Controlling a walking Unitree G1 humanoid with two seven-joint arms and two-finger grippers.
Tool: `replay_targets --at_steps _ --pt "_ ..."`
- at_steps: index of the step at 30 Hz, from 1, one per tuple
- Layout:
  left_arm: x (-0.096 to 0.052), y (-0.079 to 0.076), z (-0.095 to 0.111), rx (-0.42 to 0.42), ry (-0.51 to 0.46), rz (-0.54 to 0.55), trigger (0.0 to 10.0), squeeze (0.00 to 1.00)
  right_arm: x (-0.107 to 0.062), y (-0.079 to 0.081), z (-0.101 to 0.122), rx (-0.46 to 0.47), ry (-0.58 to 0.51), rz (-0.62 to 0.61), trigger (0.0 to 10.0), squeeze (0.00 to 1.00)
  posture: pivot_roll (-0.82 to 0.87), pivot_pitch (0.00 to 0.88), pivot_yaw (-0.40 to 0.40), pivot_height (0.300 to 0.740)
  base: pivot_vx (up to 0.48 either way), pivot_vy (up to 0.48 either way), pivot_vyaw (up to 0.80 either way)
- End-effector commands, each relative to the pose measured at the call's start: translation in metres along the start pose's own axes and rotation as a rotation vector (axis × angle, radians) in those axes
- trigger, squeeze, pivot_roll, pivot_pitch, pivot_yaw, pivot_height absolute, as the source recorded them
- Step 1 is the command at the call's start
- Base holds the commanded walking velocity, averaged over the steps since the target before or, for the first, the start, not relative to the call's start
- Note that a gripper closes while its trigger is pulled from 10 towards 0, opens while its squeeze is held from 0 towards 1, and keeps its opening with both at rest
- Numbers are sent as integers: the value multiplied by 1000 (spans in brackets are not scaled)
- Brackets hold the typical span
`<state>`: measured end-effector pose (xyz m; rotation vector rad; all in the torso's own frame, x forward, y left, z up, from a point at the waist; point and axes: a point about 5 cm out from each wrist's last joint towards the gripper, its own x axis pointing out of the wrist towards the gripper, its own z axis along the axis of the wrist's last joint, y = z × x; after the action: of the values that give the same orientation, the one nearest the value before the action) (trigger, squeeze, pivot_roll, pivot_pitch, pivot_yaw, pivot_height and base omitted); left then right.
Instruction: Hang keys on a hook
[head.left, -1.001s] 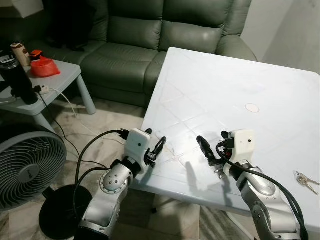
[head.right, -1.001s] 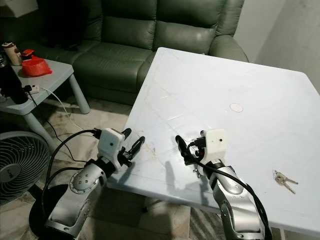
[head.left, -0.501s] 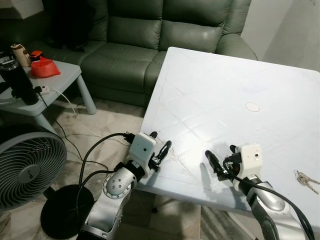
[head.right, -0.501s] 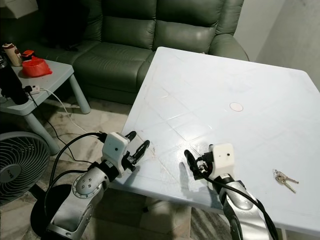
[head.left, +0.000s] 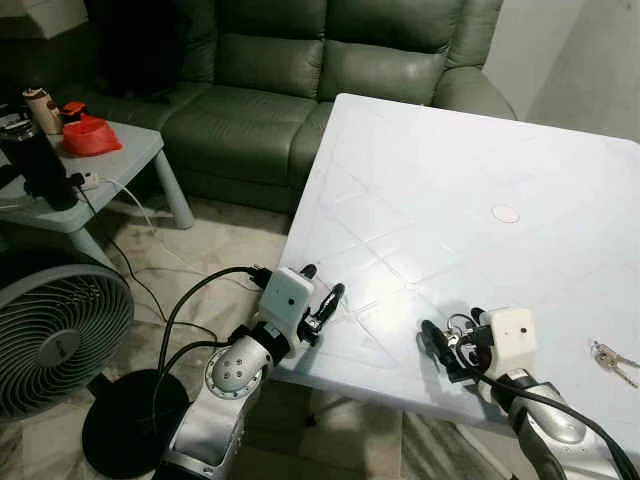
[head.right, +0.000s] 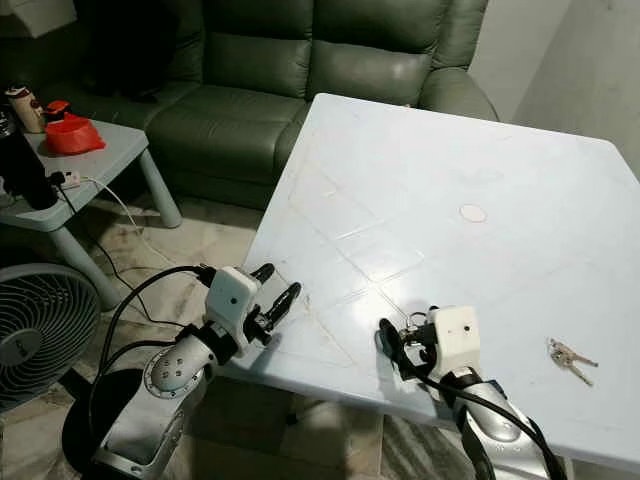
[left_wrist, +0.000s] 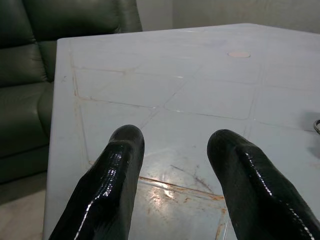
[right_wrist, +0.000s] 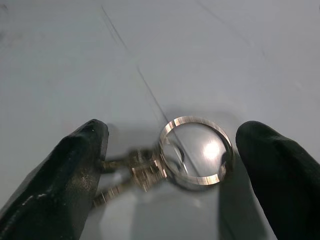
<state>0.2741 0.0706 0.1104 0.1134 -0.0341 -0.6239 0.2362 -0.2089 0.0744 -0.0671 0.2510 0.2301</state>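
A silver key ring (right_wrist: 196, 150) with keys on it lies flat on the white table (head.left: 430, 180). My right gripper (head.left: 452, 335) stands open near the table's front edge, with one black finger (right_wrist: 70, 170) on each side of the ring and apart from it. The ring (head.right: 415, 321) glints by that gripper in the head views. Another small bunch of keys (head.left: 612, 361) lies to its right, near the right edge. My left gripper (head.left: 322, 300) is open with nothing in it, low over the table's front left corner (left_wrist: 65, 100).
A green sofa (head.left: 300, 70) stands behind the table. To the left is a grey side table (head.left: 110, 150) with a red bowl (head.left: 88, 133) and a black tumbler (head.left: 35, 160). A floor fan (head.left: 55, 335) and cables stand at the near left. A round mark (head.left: 506, 213) shows on the tabletop.
My right gripper has moved right and back toward the table's front edge, down around the key ring. The left gripper has edged slightly right and back over the corner.
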Motion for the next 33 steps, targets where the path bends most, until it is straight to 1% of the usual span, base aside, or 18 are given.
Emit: replay_targets --at_steps 1,6,7,10,11,12,13,14,15,16,17,18,19,20,27,29,31,33 --pt "0 -3 5 21 -18 -20 10000 0 -4 -5 -2 16 13 -12 10000 0 -85 80 -30 740 0 0 0" --pt "0 -3 5 20 -20 -22 10000 0 -7 -7 -6 15 32 -29 10000 0 -88 84 -29 740 0 0 0" --pt "0 -3 5 16 -20 -23 10000 0 -9 -6 -8 20 37 -28 7843 0 -90 87 -27 740 0 0 0" --pt "-1 -5 4 11 -16 -28 10000 0 -11 -5 -9 20 40 -26 7961 0 -91 88 -28 740 0 0 0" --pt "-1 -6 4 10 -16 -33 10000 0 -11 -5 -9 20 37 -28 4196 0 -92 93 -27 740 0 0 0" --pt "-1 -8 3 8 -15 -41 10000 0 -11 -5 -9 20 36 -30 4471 0 -92 93 -27 740 0 0 0" --pt "-1 -11 2 5 -14 -52 10000 0 -11 -5 -8 20 34 -33 4275 0 -94 96 -26 740 0 0 0" --pt "-1 -12 2 4 -13 -54 10000 0 -12 -5 -8 20 33 -33 3294 0 -94 96 -26 740 0 0 0" --pt "-1 -13 2 4 -12 -54 10000 0 -12 -5 -8 20 33 -33 3333 0 -94 96 -26 740 0 0 0" --pt "-2 -20 1 0 -12 -78 10000 0 -12 -6 -9 14 34 -39 3843 0 -94 96 -26 740 0 0 0" --pt "-2 -22 1 -2 -13 -86 10000 0 -13 -6 -9 15 34 -40 4235 0 -96 101 -25 740 0 0 0" --pt "-2 -23 2 -2 -14 -91 10000 0 -13 -7 -8 16 34 -40 4235 0 -96 101 -25 740 0 0 0" --pt "-1 -29 2 -2 -17 -114 10000 0 -13 -7 -8 7 32 -35 6039 0 -97 104 -24 740 0 0 0" --pt "-1 -33 2 -4 -18 -125 10000 0 -12 -7 -7 0 30 -31 10000 0 -99 105 -23 740 0 0 0" --pt "1 -30 4 -10 -22 -115 10000 0 -12 -7 -3 31 -13 -23 10000 0 -102 110 -23 740 0 0 0" --pt "1 -27 5 -6 -22 -109 10000 0 -13 -5 0 39 -31 0 10000 0 -99 111 -23 740 0 0 0" --pt "0 -24 5 0 -21 -102 10000 0 -13 -4 4 73 -68 25 10000 0 -98 111 -23 740 0 0 0" --pt "0 -23 5 1 -21 -99 10000 0 -13 -4 4 76 -63 25 10000 0 -97 111 -23 740 0 0 0"
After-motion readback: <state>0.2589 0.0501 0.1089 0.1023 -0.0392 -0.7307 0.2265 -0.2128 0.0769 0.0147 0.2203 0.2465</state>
